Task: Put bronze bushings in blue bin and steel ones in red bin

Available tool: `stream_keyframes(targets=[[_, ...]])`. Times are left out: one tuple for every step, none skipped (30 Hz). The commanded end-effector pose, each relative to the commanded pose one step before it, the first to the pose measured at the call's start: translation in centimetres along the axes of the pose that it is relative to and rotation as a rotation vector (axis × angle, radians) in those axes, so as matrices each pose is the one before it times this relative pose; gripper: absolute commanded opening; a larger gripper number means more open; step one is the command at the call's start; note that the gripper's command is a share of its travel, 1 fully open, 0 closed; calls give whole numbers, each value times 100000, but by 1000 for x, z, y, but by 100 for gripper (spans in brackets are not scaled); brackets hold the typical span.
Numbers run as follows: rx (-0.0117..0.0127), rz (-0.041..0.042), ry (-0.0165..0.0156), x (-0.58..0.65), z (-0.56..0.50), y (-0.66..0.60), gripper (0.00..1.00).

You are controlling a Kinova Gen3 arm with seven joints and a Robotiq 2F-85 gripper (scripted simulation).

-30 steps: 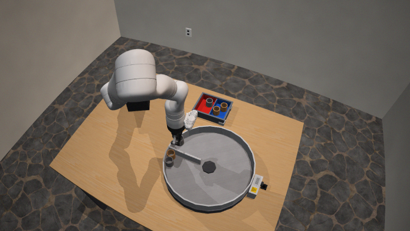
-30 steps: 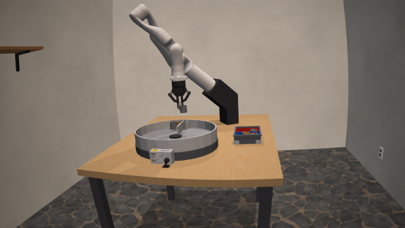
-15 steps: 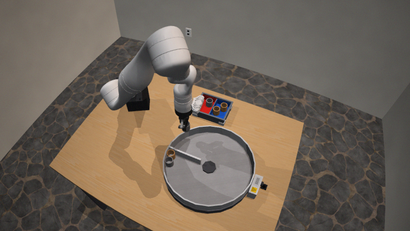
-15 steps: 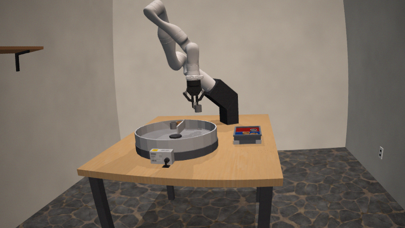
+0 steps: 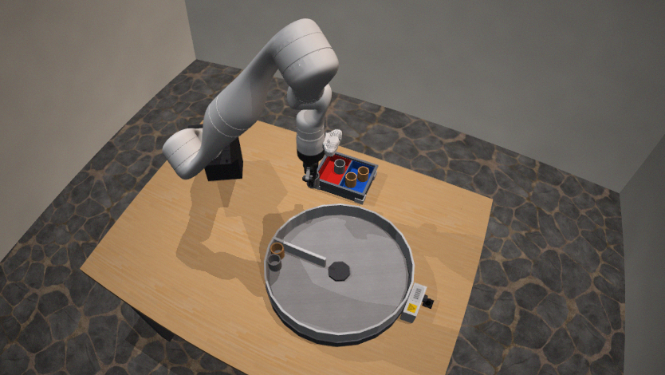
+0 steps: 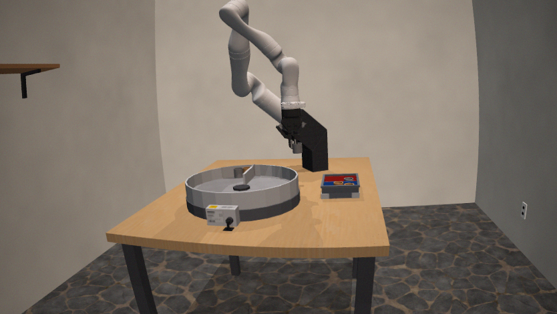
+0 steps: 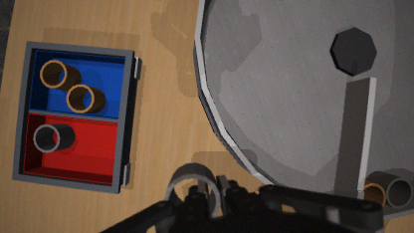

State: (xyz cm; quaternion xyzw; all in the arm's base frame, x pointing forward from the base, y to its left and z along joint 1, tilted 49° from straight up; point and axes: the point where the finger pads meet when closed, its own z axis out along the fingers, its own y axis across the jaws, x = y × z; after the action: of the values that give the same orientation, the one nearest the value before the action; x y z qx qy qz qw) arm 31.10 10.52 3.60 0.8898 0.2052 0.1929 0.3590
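Note:
My gripper is shut on a steel bushing and holds it above the table, between the turntable and the bin tray, just beside the red bin. It also shows in the exterior view. The red bin holds one steel bushing. The blue bin holds two bronze bushings. On the turntable a bronze bushing and a steel bushing sit at the rim next to the grey bar.
The arm's black base stands at the back left of the table. A white control box is fixed to the turntable's rim. A black hub sits at the turntable's centre.

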Motion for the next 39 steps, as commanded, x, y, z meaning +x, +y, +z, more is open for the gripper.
stream_keyframes(targets=[[-1463, -49, -349, 78, 201, -1465, 0], [5, 4, 11, 156, -7, -1082, 0], [5, 4, 11, 156, -7, -1082, 0], [5, 4, 11, 156, -7, -1082, 0], [5, 4, 11, 156, -7, -1083, 0], [0, 0, 0, 0, 0, 0, 0], [0, 0, 0, 0, 0, 0, 0], [0, 0, 0, 0, 0, 0, 0], [5, 4, 11, 155, -7, -1083, 0], [5, 4, 11, 155, -7, -1083, 0], [5, 4, 11, 155, -7, -1083, 0], [5, 4, 11, 155, -7, -1083, 0], [5, 4, 11, 155, -7, -1083, 0], [0, 0, 0, 0, 0, 0, 0], [0, 0, 0, 0, 0, 0, 0], [0, 0, 0, 0, 0, 0, 0], [0, 0, 0, 0, 0, 0, 0], [0, 0, 0, 0, 0, 0, 0], [5, 4, 11, 155, -6, -1083, 0], [5, 4, 11, 155, -6, -1083, 0], [5, 4, 11, 155, -6, -1083, 0], [5, 4, 11, 155, -6, -1083, 0], [5, 4, 11, 155, -6, -1083, 0], [0, 0, 0, 0, 0, 0, 0], [0, 0, 0, 0, 0, 0, 0], [0, 0, 0, 0, 0, 0, 0], [0, 0, 0, 0, 0, 0, 0], [0, 0, 0, 0, 0, 0, 0], [0, 0, 0, 0, 0, 0, 0], [0, 0, 0, 0, 0, 0, 0], [0, 0, 0, 0, 0, 0, 0], [0, 0, 0, 0, 0, 0, 0], [0, 0, 0, 0, 0, 0, 0], [0, 0, 0, 0, 0, 0, 0], [0, 0, 0, 0, 0, 0, 0], [382, 217, 686, 210, -88, 65, 0], [-64, -48, -160, -55, 9, -22, 0], [-64, -48, -160, -55, 10, -22, 0], [-64, -48, -160, -55, 10, -22, 0]])
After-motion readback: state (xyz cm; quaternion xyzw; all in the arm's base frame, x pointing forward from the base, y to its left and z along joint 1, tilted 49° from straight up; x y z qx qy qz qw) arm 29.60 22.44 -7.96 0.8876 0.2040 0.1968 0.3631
